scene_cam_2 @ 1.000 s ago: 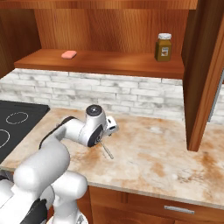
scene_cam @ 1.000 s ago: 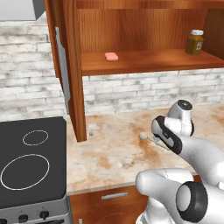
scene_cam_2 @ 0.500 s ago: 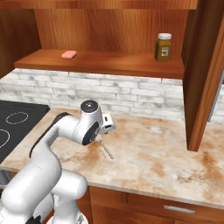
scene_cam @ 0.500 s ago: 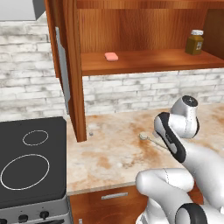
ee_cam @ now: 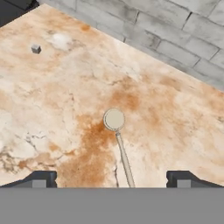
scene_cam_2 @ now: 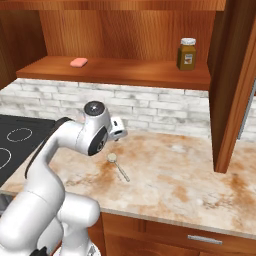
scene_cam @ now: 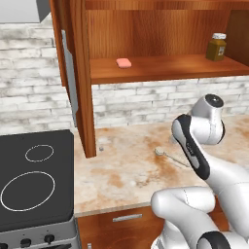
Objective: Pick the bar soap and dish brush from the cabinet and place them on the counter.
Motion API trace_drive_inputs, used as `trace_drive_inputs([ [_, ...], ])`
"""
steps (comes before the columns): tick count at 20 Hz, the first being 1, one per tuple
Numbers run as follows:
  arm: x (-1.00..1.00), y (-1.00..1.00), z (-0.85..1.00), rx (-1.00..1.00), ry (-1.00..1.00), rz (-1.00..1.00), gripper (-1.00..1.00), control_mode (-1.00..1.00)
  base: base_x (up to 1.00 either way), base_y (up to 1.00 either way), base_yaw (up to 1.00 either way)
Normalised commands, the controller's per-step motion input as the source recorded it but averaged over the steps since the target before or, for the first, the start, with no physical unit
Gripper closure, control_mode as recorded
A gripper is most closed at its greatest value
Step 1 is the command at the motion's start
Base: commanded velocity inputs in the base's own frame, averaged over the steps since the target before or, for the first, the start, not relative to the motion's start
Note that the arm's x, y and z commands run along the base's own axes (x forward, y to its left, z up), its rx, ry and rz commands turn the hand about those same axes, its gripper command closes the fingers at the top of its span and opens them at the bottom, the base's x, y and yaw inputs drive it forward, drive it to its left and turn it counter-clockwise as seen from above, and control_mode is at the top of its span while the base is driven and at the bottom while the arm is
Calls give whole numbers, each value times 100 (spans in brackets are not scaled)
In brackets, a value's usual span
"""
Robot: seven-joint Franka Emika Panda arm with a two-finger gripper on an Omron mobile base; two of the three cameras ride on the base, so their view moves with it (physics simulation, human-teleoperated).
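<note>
While the dish brush [ee_cam: 119,142] already lies on the counter [scene_cam_2: 190,175], just below the hand in the right base view's middle, the bar soap [scene_cam_2: 78,62] sits on the cabinet [scene_cam: 160,34] shelf at that view's upper left. The hand [ee_cam: 111,178] hovers over the brush, jaws spread wide and holding nothing. The step in hand looks like the reach for the soap. It calls for lifting clear of the brush, rising to shelf height, then coming in level under the cabinet's top. The soap is flat, so the fingertips [ee_cam: 41,179] should straddle its short sides low. An amber jar [scene_cam_2: 187,53] stands well apart, at upper right.
</note>
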Motion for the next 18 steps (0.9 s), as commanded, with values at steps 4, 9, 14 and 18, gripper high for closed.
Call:
trace_drive_inputs([
  [4, 1, 3, 62, 1, 1, 4, -100, -100, 0, 0, 0],
  [9, -4, 9, 62, 1, 0, 2, -100, -100, 0, 0, 0],
  [14, -16, 6, 44, 2, -3, 3, -100, -100, 0, 0, 0],
  [18, -31, 0, 3, 3, -8, -1, -100, -100, 0, 0, 0],
])
